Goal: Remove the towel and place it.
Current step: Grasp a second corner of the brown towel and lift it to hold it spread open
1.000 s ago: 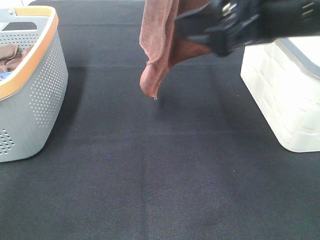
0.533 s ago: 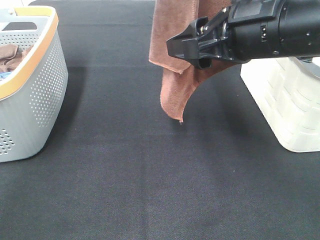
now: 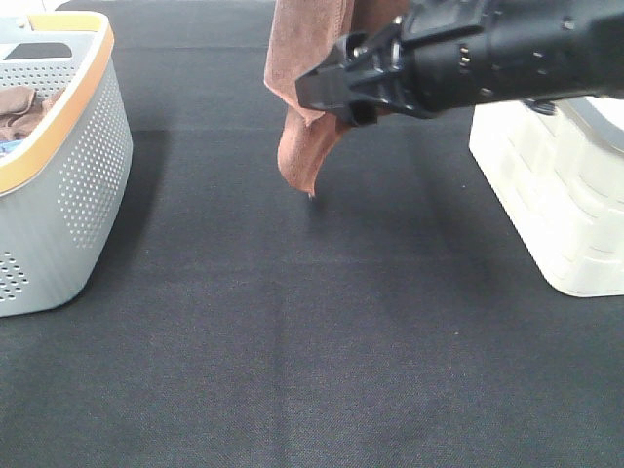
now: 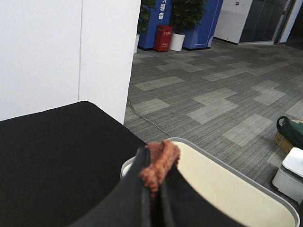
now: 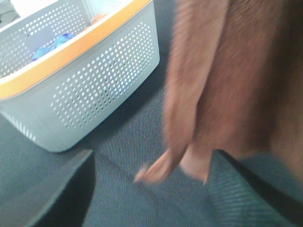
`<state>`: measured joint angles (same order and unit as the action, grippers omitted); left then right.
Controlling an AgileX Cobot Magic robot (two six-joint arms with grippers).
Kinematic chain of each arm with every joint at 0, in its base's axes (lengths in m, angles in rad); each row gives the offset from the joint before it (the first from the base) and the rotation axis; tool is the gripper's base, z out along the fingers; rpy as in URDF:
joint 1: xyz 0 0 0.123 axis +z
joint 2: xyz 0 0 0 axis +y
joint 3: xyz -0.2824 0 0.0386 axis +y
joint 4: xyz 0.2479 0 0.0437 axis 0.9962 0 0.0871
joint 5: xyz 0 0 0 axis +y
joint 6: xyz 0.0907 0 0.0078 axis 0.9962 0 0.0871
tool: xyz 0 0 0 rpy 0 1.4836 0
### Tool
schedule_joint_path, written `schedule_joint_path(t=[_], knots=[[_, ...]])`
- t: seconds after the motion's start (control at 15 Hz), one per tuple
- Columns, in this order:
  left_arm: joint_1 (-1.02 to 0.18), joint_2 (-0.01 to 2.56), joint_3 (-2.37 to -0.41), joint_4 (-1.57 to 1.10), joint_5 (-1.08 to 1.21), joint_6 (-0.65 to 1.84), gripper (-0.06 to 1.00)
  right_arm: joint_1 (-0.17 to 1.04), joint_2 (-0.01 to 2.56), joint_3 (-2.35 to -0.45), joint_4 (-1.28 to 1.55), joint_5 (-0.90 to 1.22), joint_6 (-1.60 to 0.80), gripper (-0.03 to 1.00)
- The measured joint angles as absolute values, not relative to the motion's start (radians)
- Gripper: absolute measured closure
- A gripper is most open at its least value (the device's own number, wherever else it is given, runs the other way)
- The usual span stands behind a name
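A brown towel (image 3: 304,88) hangs over the middle back of the black table, its lower tip just above the cloth. My left gripper (image 4: 158,165) is shut on the towel's top fold (image 4: 161,158); the exterior view does not show it. My right gripper (image 3: 327,93) reaches in from the right, right beside the hanging towel, in front of it. In the right wrist view the towel (image 5: 222,85) hangs blurred ahead of the right gripper (image 5: 151,198), whose jaws stand wide apart and empty.
A grey perforated basket with an orange rim (image 3: 73,166) holding clothes stands at the left, and shows in the right wrist view (image 5: 94,75). A white bin (image 3: 556,195) stands at the right, and lies below the left gripper (image 4: 222,184).
The towel swung right and lower, then back left and up. My right arm moved left, its gripper now further left across the towel.
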<state>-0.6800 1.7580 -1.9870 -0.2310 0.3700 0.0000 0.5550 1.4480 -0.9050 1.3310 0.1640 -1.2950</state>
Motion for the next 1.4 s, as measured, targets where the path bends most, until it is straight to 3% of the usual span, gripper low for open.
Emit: schedule_joint_path(t=[0.2, 0.33, 0.4, 0.47, 0.53, 0.87, 1.2, 1.4], knots=[[-0.680, 1.758, -1.987, -0.233, 0.371, 0.000, 0.94, 0.555, 1.474, -0.934, 1.339, 0.164, -1.295, 0.39], [-0.680, 1.758, -1.987, -0.234, 0.372, 0.000, 0.94, 0.555, 1.490, -0.943, 1.340, 0.163, -1.295, 0.47], [-0.680, 1.758, -1.987, -0.229, 0.374, 0.000, 0.94, 0.555, 1.493, -0.943, 1.340, 0.163, -1.295, 0.59], [-0.680, 1.758, -1.987, -0.206, 0.377, 0.000, 0.94, 0.555, 1.493, -0.943, 1.340, 0.169, -1.295, 0.85], [-0.680, 1.758, -1.987, -0.175, 0.380, 0.000, 0.94, 0.555, 1.493, -0.943, 1.340, 0.181, -1.293, 0.96], [-0.667, 1.775, -1.987, 0.094, 0.533, -0.040, 0.94, 0.555, 1.490, -0.943, 1.182, 0.349, -1.062, 0.97], [-0.644, 1.812, -1.987, 0.257, 0.847, -0.146, 0.94, 0.555, 1.422, -1.032, 0.311, 0.603, -0.263, 0.97], [-0.644, 1.827, -1.987, 0.315, 0.939, -0.166, 0.94, 0.555, 1.422, -1.187, -0.102, 0.749, 0.006, 0.97]])
